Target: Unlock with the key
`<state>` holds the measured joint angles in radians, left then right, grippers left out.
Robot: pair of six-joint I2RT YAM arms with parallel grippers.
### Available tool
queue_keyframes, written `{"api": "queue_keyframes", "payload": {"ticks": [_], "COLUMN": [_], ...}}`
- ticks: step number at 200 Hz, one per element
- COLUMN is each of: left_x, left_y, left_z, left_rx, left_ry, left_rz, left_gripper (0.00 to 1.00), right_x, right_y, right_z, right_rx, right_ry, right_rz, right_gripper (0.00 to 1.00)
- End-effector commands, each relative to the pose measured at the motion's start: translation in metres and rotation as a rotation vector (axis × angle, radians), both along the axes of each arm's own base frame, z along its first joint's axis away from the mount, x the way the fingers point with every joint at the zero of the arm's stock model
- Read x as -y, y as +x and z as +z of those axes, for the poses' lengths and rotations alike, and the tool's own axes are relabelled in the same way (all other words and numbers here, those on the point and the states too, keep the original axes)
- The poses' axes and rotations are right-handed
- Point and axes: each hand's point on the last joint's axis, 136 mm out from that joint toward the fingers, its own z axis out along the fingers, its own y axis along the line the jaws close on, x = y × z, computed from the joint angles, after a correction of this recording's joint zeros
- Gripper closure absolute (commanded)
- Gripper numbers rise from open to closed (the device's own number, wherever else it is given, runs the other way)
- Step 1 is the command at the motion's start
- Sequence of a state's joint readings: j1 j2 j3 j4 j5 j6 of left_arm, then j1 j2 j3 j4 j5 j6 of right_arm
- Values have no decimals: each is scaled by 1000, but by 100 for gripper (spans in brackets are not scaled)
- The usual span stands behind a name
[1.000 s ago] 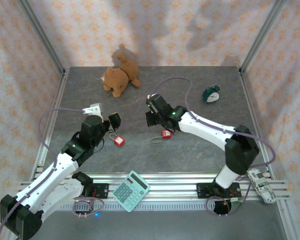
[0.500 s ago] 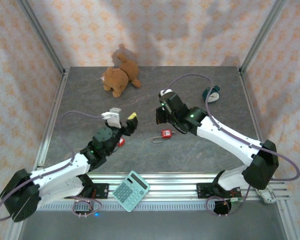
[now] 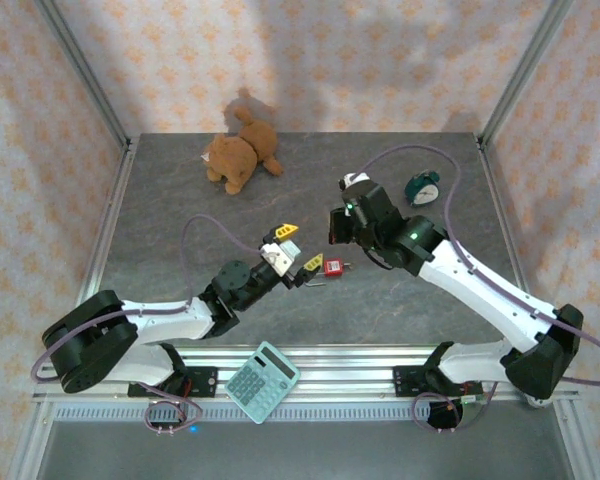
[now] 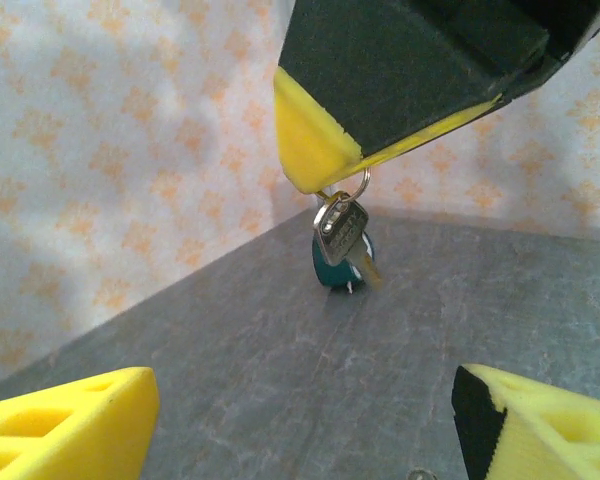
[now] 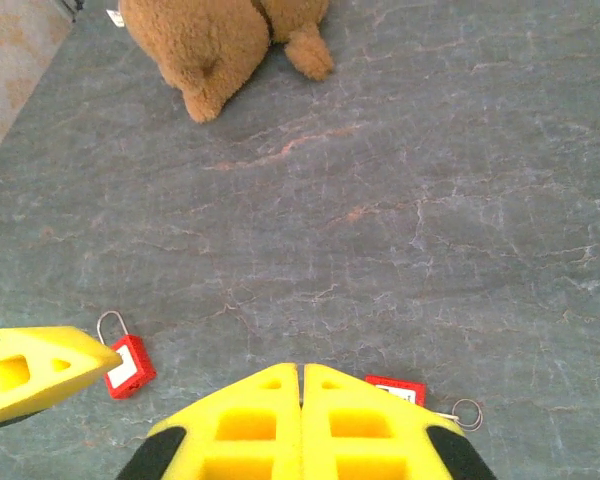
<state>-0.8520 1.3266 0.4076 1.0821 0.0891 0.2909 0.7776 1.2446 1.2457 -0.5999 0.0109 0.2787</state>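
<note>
The left gripper (image 3: 301, 246) hovers well above the grey bench (image 3: 180, 200), spread and empty. A brown teddy bear (image 3: 242, 158) sits at the back, a green calculator (image 3: 263, 382) on the front rail and a teal alarm clock (image 3: 421, 188) back right. A red padlock (image 5: 128, 365), its white label unreadable, lies just beside the left gripper, and a second padlock (image 5: 395, 390) lies below the right gripper (image 5: 301, 370). The small silver key (image 4: 338, 228) dangles on its ring, pinched at the tip of the right gripper's pressed-together fingers.

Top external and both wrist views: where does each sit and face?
Top external: above and behind the robot, looking down on the table; left hand, right hand.
Left wrist: raised, facing the keys hanging from the right hand; own open fingers.
Right wrist: looks down toward the teddy bear; own shut fingers.
Shared: teddy bear, in top external and right wrist.
</note>
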Motion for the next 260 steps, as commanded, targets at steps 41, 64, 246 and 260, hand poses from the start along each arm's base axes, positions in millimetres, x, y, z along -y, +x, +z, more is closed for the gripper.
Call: {"api": "queue_keyframes", "payload": {"ticks": [41, 64, 246, 260], "left_x": [22, 29, 8, 6], "left_y": [8, 8, 25, 24], "left_z": [31, 27, 17, 17], "left_rx": [155, 145, -44, -42], "left_ry": [-119, -122, -260, -260], "left_rz": [-36, -67, -140, -141], "left_gripper": [22, 22, 30, 30], "right_x": [25, 35, 30, 23], "right_y": [0, -1, 16, 15], "right_z": [31, 39, 20, 22], "right_rx": [47, 72, 25, 15], "right_ry": [87, 85, 276, 320], "right_rz": [-124, -153, -149, -131], "right_gripper": [98, 98, 99, 99]}}
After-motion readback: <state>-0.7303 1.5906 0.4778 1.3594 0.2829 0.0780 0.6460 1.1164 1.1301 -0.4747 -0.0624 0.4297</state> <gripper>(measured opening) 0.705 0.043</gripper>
